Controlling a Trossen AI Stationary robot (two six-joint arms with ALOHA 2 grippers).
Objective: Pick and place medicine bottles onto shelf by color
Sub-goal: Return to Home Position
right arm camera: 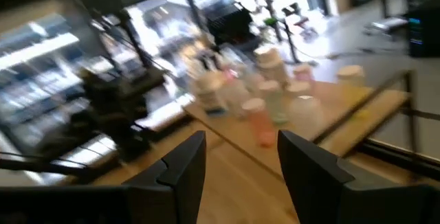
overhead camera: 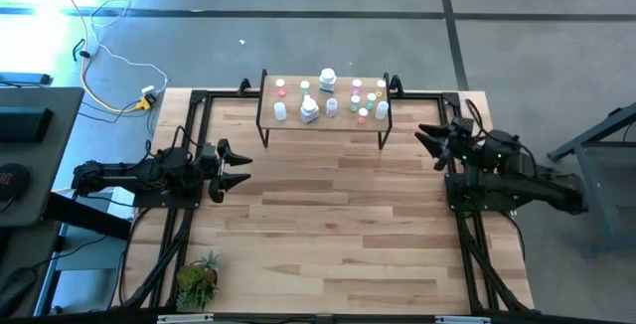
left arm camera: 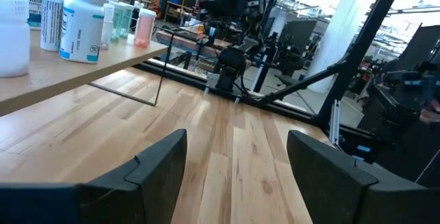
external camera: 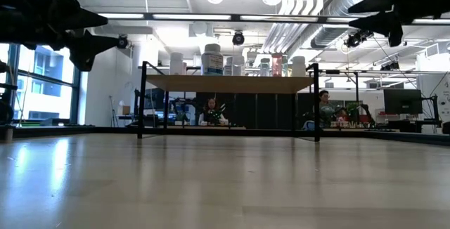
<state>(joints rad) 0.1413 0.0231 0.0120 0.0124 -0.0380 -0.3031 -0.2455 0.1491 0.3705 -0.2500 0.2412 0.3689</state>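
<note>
The shelf (overhead camera: 323, 115), a light wooden board on thin black legs, stands at the table's far edge. Several small pink, green, yellow and white medicine bottles with white caps, plus two larger white ones (overhead camera: 310, 110), stand upright on its board; they also show in the low view (external camera: 212, 59) and the left wrist view (left arm camera: 81, 18). My left gripper (overhead camera: 237, 165) hovers open above the table's left side, holding nothing. My right gripper (overhead camera: 429, 137) hovers open at the right side, near the shelf's right end, also with nothing between its fingers (right arm camera: 185, 162).
A small green potted plant (overhead camera: 198, 280) sits at the table's near left corner. Black frame rails (overhead camera: 189, 125) run along the table's left, right and far edges. Bare wooden planks (overhead camera: 328, 225) stretch between the arms. People (external camera: 325, 102) sit in the room beyond the shelf.
</note>
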